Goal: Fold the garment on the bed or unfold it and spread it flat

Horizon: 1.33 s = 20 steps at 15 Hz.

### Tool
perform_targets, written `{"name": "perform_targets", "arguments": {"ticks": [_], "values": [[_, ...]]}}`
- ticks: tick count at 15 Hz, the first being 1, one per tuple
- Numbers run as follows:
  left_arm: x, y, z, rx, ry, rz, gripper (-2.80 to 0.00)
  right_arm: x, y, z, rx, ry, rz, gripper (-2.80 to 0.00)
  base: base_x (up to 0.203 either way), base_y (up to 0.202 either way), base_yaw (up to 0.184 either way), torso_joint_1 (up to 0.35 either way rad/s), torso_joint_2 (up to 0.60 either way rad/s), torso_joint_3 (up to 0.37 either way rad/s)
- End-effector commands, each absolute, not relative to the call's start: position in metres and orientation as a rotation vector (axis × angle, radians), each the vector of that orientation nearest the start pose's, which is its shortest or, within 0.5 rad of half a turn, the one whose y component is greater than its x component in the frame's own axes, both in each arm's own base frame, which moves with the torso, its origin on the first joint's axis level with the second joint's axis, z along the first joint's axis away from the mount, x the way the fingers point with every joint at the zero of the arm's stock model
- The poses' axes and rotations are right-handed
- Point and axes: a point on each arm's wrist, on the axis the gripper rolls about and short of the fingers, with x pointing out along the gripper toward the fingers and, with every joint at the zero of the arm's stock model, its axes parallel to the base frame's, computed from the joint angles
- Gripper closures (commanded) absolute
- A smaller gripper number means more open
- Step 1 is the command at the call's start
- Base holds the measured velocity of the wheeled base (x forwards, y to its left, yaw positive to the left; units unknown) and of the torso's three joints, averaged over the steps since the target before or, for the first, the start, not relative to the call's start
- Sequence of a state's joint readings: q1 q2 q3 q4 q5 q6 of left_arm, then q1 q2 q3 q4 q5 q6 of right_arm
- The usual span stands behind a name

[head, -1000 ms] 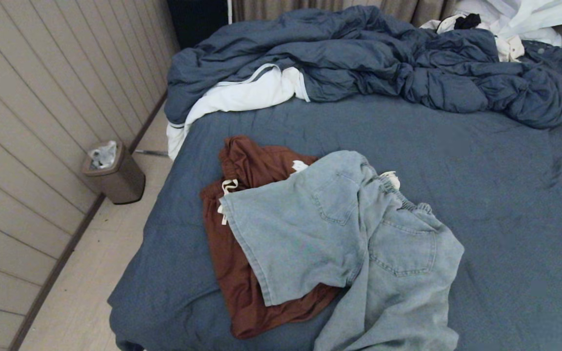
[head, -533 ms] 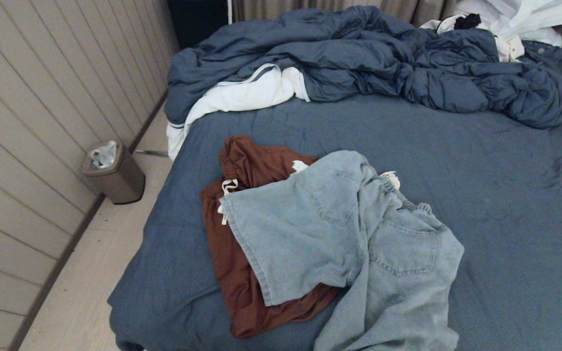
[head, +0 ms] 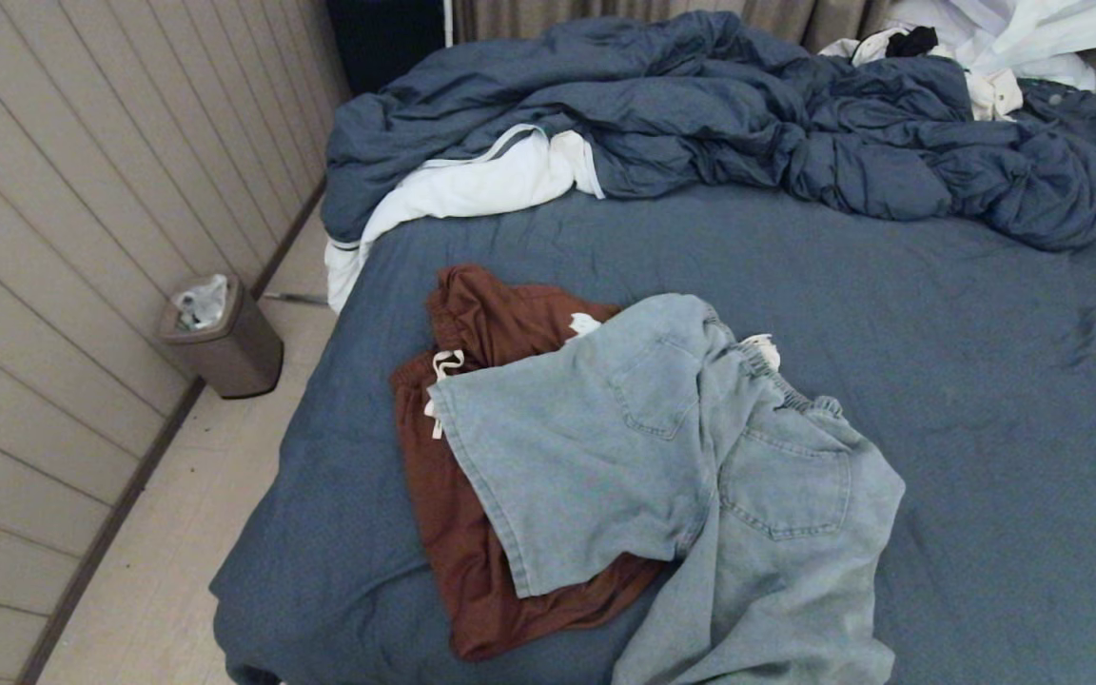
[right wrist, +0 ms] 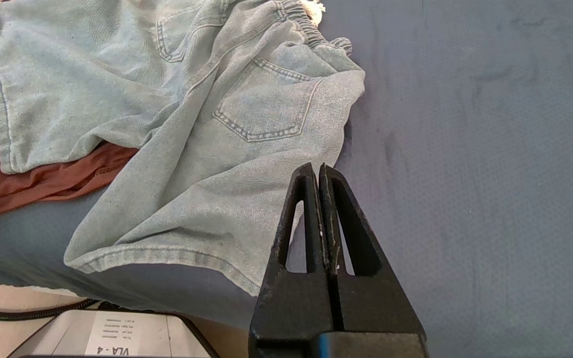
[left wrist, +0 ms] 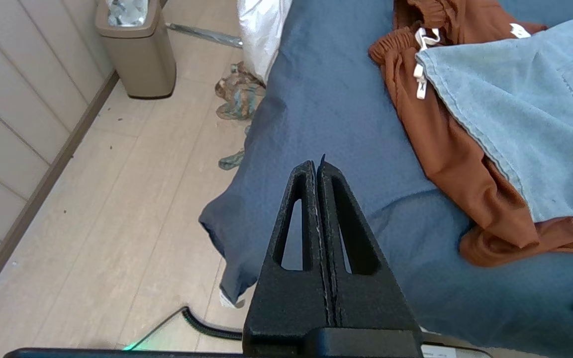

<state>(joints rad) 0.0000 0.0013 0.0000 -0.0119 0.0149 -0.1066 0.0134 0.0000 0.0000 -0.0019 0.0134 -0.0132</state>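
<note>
one bin [head: 223,335] at the frame's left edge holds crumpled white trash. two garments lie lower centre on the bed [head: 986,400]: denim shorts [head: 681,476] overlapping rust shorts [head: 472,533]. left gripper [left wrist: 318,164] and right gripper [right wrist: 316,171] both have fingers pressed together, empty.

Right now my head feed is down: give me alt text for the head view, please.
Light blue denim shorts lie crumpled, back pockets up, overlapping rust-brown shorts on the near part of the bed. A rumpled blue duvet with white lining is heaped at the far side; a small bin stands on the floor to the left. Neither arm shows.
</note>
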Motion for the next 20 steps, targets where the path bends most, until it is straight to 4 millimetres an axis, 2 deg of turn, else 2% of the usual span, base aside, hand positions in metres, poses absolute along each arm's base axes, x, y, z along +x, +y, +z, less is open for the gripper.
{"name": "perform_targets", "arguments": {"ticks": [1,20], "values": [[-0.0227,0.0003,0.0768,-0.109,-0.012,0.015,0.00,-0.0228,0.0000,0.0758,-0.014,-0.003,0.028,0.00,0.000,0.000,0.000,0.000,0.00,0.000],[-0.0228,0.0003,0.0767,-0.109,-0.013,0.015,0.00,-0.0228,0.0000,0.0756,-0.014,-0.002,0.028,0.00,0.000,0.000,0.000,0.000,0.00,0.000]]}}
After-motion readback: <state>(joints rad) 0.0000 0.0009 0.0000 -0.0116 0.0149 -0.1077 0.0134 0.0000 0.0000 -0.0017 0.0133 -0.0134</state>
